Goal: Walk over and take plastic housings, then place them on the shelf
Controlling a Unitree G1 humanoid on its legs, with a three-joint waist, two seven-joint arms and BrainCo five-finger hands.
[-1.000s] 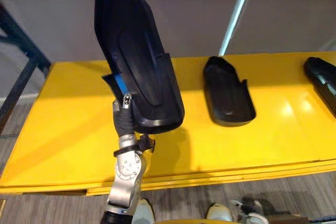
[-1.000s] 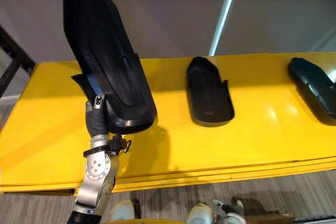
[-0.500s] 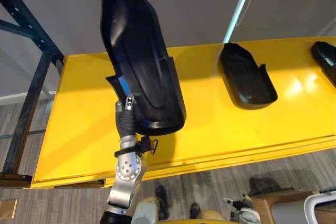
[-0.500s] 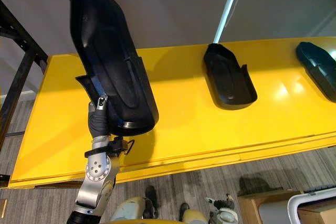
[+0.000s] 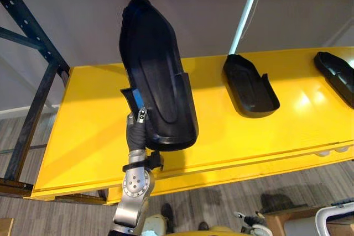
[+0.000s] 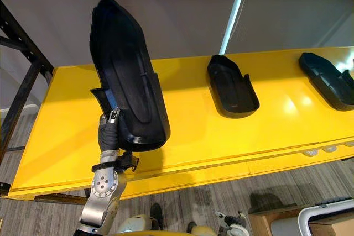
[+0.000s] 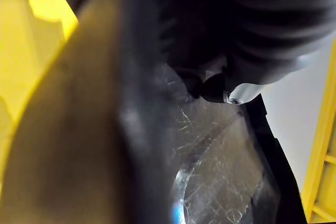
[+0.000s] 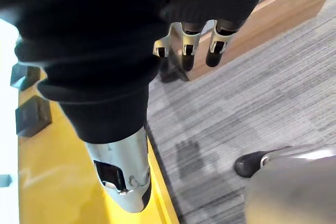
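1. One left hand has its fingers clamped on the bottom edge of a black plastic housing, upright over the yellow shelf
2. Right hand hangs above the grey floor, fingers loose and empty
3. Farther right, a second housing and a third housing lie on the shelf, well apart

Long black housing upright in the left hand over the yellow shelf; middle housing and right housing lie flat on it.
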